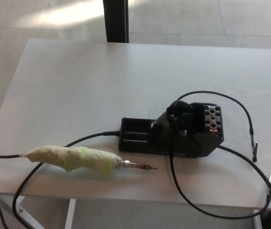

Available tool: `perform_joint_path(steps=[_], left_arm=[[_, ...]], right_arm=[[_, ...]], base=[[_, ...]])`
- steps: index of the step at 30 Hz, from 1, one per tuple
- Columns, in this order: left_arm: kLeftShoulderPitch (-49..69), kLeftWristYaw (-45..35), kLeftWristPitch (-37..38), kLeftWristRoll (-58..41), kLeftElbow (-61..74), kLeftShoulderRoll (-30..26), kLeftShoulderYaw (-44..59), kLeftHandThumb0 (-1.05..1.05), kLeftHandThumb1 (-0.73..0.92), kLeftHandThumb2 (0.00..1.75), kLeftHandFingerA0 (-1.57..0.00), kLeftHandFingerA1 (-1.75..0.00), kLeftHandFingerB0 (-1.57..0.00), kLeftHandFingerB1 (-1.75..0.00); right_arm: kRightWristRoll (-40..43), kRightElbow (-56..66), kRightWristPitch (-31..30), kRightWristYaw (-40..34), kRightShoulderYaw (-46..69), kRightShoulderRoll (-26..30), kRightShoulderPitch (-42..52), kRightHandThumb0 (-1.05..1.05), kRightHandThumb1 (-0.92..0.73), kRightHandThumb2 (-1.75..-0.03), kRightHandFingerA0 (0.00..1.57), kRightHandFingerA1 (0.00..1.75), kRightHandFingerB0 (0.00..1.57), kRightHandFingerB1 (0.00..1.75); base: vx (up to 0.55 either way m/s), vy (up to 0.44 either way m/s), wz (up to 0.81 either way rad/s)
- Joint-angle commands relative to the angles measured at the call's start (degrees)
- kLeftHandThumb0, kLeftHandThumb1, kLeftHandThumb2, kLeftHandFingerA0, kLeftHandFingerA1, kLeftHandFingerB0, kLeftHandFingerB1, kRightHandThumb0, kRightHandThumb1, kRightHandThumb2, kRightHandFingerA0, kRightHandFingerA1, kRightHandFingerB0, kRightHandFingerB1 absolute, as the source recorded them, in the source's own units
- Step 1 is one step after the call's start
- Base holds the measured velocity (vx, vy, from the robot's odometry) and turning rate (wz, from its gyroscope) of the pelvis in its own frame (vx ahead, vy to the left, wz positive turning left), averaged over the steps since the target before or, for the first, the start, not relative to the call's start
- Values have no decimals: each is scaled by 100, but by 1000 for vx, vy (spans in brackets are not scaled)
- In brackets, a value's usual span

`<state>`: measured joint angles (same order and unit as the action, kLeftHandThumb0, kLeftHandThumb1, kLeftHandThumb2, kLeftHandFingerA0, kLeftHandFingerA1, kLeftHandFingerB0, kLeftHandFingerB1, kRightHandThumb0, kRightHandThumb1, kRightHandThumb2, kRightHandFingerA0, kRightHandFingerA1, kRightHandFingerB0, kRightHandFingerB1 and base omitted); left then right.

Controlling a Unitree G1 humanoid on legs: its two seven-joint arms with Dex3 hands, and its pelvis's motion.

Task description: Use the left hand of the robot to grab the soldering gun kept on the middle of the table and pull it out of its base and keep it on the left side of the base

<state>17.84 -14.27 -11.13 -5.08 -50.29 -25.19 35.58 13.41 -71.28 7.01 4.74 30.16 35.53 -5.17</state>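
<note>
Near the tabletop's (78, 76) front edge, toward its left corner, the soldering gun (73, 159) lies flat, out of its base (173, 133), its metal tip (140, 166) pointing right. That black base sits close behind the tip, nearer the middle. Black cables (197, 205) loop over the front edge on both sides. Neither robot hand shows, so the state of their fingers cannot be told.
</note>
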Motion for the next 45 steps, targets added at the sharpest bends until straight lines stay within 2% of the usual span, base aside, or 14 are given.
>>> perform_joint_path(steps=[1,3,4,6,16,31,33,34,37,38,39,40,42,45], left_arm=[[32,216,237,-191,-40,-77,-21,-64,73,62,-47,-58,-38,-45],[20,260,306,-167,-50,-90,-80,-64,73,62,-50,-57,-40,-45],[23,276,317,-153,-55,-106,-123,-64,73,61,-53,-57,-43,-45],[19,304,376,-97,-56,-148,-220,-65,73,62,-53,-57,-43,-44],[81,371,292,-241,156,-106,-216,-66,55,95,-52,-67,-38,-58],[149,274,359,-274,224,-178,-424,-64,68,60,-43,-64,-49,-46],[15,270,291,-518,15,-134,-215,-62,63,59,-32,-63,-45,-48],[-8,236,332,-587,-30,-115,-154,-62,60,56,-27,-63,-41,-49],[-54,175,184,-756,-29,-93,-10,-67,46,81,-13,-61,-18,-53],[-22,187,264,-643,-36,-116,-107,-70,46,82,-10,-60,-12,-52],[7,120,335,-564,-63,-161,-199,-39,34,94,-6,-57,0,-52],[1,52,282,-683,-66,-147,-118,-74,46,82,-4,-57,-6,-51],[-44,46,350,-625,-223,-201,-181,-75,47,84,-4,-56,-4,-43],[-99,4,390,-795,-316,-188,-76,-68,46,82,-22,-63,-11,-53]], right_arm=[[110,7,102,44,61,-17,-11,-95,-69,-133,118,132,19,92],[78,-1,89,36,27,-14,-30,-97,-79,-99,108,146,0,143],[40,-16,23,42,-16,7,-44,-59,-53,-125,136,141,0,72],[27,-12,47,63,-42,-1,-41,-105,-67,-129,97,135,10,86],[114,-55,-16,126,25,-12,-46,-105,-64,-128,93,136,15,83],[138,29,-74,120,37,-4,-23,-105,-61,-128,101,142,12,77],[121,46,-70,89,22,-10,-18,-99,-76,-92,48,157,0,69],[151,45,-39,115,50,-21,-10,-99,-63,-132,45,113,0,61],[135,43,-13,84,47,-27,-7,-99,-64,-133,34,107,0,59],[117,24,21,69,38,-27,5,-99,-70,-100,22,172,0,18],[121,8,2,49,44,-29,-15,-101,-63,-133,42,112,0,58],[115,2,14,60,39,-29,-14,-99,-70,-100,27,175,0,17],[104,3,-1,90,26,-19,17,-105,-62,-132,35,110,0,60],[126,11,-74,173,28,2,22,-105,-62,-132,55,121,0,61]], base=[[0,0,0],[0,0,0],[0,0,0],[0,0,0],[0,0,0],[0,0,0],[0,0,0],[0,0,0],[0,0,0],[0,0,0],[0,0,0],[0,0,0],[0,0,0],[0,0,0]])
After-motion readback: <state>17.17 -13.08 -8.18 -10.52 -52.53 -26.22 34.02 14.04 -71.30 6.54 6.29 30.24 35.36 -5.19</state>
